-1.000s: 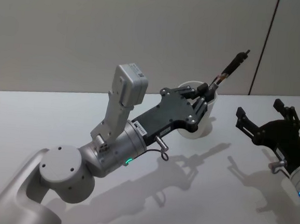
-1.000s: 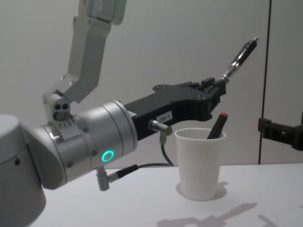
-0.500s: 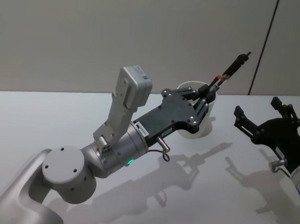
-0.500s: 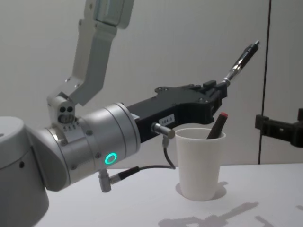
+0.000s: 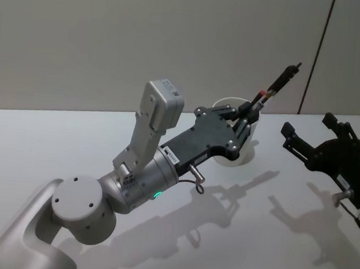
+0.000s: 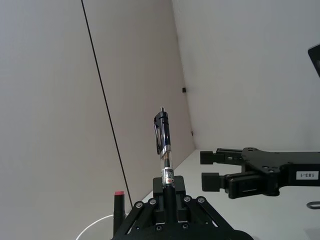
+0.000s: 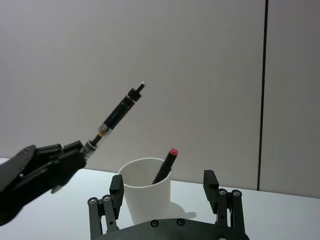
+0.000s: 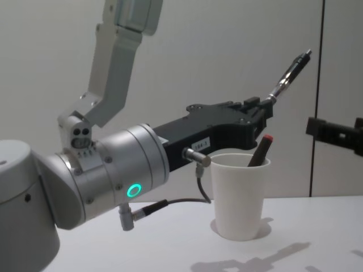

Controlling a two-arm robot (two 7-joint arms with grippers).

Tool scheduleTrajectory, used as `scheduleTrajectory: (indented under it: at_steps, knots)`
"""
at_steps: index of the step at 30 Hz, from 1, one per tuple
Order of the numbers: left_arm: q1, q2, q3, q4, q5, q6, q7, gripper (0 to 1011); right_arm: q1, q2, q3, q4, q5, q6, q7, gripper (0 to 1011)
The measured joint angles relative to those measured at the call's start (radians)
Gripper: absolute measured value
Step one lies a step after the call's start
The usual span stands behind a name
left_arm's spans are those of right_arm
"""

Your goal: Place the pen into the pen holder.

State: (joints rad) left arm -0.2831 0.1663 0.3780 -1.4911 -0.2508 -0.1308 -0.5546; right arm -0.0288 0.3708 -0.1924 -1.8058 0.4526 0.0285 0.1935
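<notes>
My left gripper (image 5: 247, 112) is shut on the lower end of a black pen with a clear middle (image 5: 279, 81). It holds the pen tilted up and away, just above the rim of the pen holder (image 8: 241, 198), a plain white paper cup. In the chest view the pen (image 8: 289, 72) slants up to the right over the cup. A second pen with a red cap (image 8: 261, 148) leans inside the cup. My right gripper (image 5: 308, 124) hovers open to the right of the cup with nothing between its fingers.
The white table (image 5: 55, 137) stretches to the left and front of the cup. A plain wall with a dark vertical seam (image 5: 317, 52) stands right behind the table.
My right gripper has risen a little. The left gripper with the pen has barely shifted, staying over the cup's rim.
</notes>
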Motion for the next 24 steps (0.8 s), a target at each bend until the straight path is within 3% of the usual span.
scheduleTrajectory:
  at_steps: [6, 10, 15, 16, 24]
  knots:
    - [0.0, 0.0, 0.001, 0.001, 0.001, 0.0, 0.001, 127, -0.019, 0.018, 0.02, -0.021, 0.114, 0.0, 0.046, 1002]
    - [0.0, 0.0, 0.001, 0.001, 0.002, 0.0, 0.001, 127, -0.027, 0.025, 0.028, -0.029, 0.165, 0.002, 0.063, 1002]
    - [0.0, 0.0, 0.001, 0.001, 0.002, 0.0, 0.001, 127, -0.038, 0.036, 0.045, -0.042, 0.273, 0.012, 0.092, 1001]
    - [0.0, 0.0, 0.001, 0.001, 0.002, 0.0, 0.001, 127, -0.038, 0.036, 0.045, -0.042, 0.273, 0.012, 0.092, 1001]
    - [0.0, 0.0, 0.001, 0.001, 0.002, 0.0, 0.001, 127, -0.042, 0.04, 0.062, -0.053, 0.425, 0.037, 0.112, 1001]
